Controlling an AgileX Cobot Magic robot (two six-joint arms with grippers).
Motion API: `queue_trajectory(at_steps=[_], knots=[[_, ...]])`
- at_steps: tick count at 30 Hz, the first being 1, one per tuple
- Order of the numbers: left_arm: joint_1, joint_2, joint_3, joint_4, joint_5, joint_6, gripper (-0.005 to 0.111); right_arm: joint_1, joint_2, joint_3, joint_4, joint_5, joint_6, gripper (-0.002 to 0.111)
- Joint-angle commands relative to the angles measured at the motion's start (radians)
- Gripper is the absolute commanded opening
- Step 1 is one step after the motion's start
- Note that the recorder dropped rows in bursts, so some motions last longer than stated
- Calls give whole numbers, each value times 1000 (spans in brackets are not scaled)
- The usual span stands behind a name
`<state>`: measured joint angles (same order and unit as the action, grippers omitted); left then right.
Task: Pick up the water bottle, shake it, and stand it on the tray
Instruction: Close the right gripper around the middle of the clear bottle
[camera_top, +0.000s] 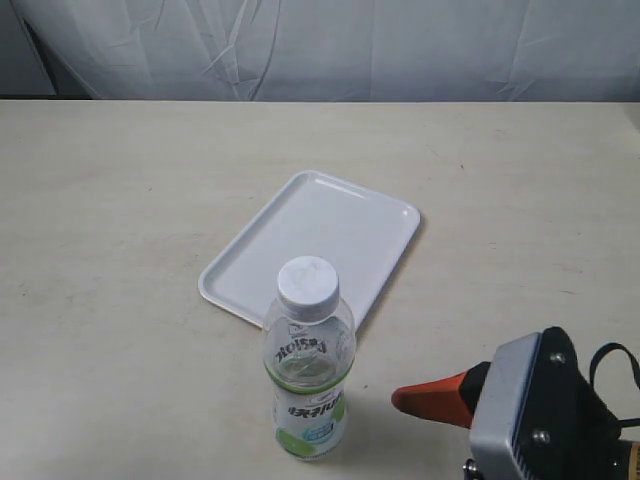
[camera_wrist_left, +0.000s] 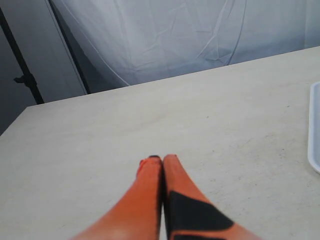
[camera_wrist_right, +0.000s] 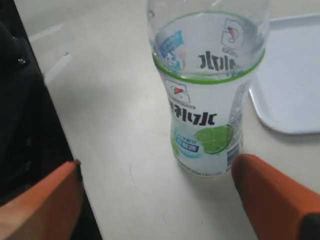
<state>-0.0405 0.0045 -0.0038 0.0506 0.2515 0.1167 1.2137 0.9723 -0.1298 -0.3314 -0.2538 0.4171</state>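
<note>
Exterior and two wrist views of a light beige surface (camera_top: 120, 250) backed by a white cloth curtain (camera_top: 320, 45).

The water bottle (camera_top: 308, 360) stands upright on the surface with its white cap on. Its label shows dark lettering and a green fruit picture, clearest in the right wrist view (camera_wrist_right: 207, 100). The liquid inside is clear.

The tray (camera_top: 330, 225) lies flat on the surface just behind the bottle, turned at an angle to the surface's edges. In the exterior view the bottle's upper part overlaps the tray's near rim. The right wrist view shows the bottle's base on the surface, just beside a rounded corner of the tray (camera_wrist_right: 295, 85) and not on it. A strip of the tray's rim (camera_wrist_left: 316, 130) also shows at the edge of the left wrist view.

The right gripper (camera_wrist_right: 160, 205) is spread wide and holds nothing. Its orange fingers (camera_wrist_right: 270, 190) sit low, with the bottle's base just beyond the gap between them. In the exterior view one orange finger (camera_top: 435, 398) points at the bottle's lower part, and bare surface separates its tip from the bottle.

The left gripper (camera_wrist_left: 161, 162) has its two orange fingers pressed together with nothing between them. It hangs over bare surface, well apart from the bottle.
</note>
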Motion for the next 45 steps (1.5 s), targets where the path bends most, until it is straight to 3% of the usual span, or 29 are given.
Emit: queue_trajectory(at_steps=[1,12,21,45], knots=[[-2,-5,4,-4,-13,-3,0,4,47,6,45,-131,-135,80],[-2,-5,4,-4,-13,-3,0,4,125,6,264,-316,-362,80],[-2,-5,4,-4,-13,-3,0,4,262,-4,268,-437,-380,80],[-2,-5,4,-4,-13,-3,0,4,450,-95,413,-449,-433,80]])
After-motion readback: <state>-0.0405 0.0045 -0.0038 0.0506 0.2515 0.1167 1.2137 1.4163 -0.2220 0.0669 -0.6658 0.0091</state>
